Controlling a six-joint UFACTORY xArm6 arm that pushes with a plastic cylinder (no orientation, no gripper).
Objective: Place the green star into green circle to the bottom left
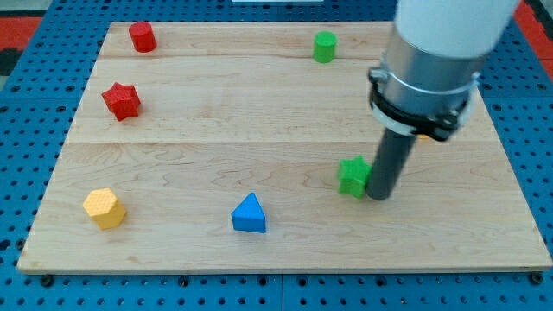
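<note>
Pressing my tip [378, 195] against the green star [352, 176] from the view's right, I see the green cylinder [324, 47] well above; there is no hand, only the rod.

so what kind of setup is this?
Likely a lab tabletop pushing rig: a wooden board on a blue gridded base, small blocks like the green star beside my tip, and the green circle.

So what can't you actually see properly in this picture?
- Camera view: the arm above its grey collar is cut off by the view's top edge.
- The green star's right side is hidden behind my tip, so contact can't be confirmed.
- The wooden board's surroundings are cropped on every side.
</note>
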